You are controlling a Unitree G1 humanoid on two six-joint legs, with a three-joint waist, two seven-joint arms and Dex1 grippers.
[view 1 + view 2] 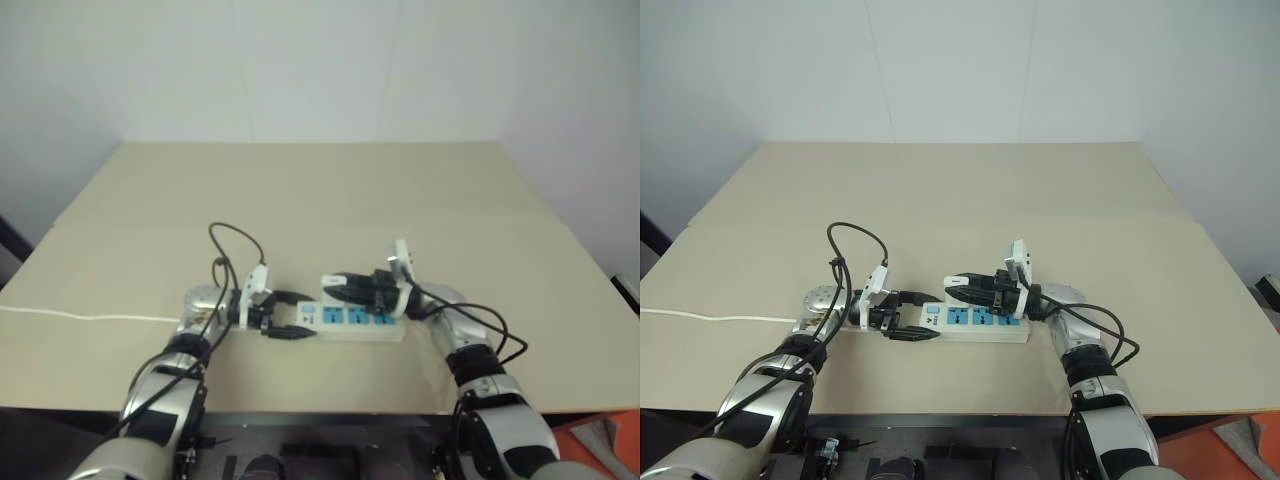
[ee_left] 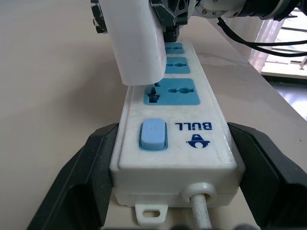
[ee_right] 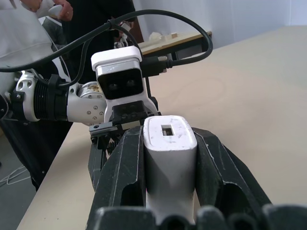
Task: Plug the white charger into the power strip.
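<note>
The power strip (image 1: 362, 322) lies on the tan table near its front edge, blue sockets facing up. My left gripper (image 2: 175, 139) is closed on the strip's switch end, with one black finger (image 2: 91, 163) pressed against each long side. The white charger (image 2: 136, 43) is clamped in my right gripper (image 3: 169, 134), which is shut on it. It hangs over the first blue socket (image 2: 175, 92), beside the switch. A metal prong dips into that socket's slot. A small gap shows between the charger's body and the socket face.
The strip's thin white cord (image 1: 90, 317) runs off to the left across the table (image 1: 320, 190). Black cables loop above both wrists. A person (image 3: 96, 19) stands past the table's left side in the right wrist view. The table's front edge is close beneath my arms.
</note>
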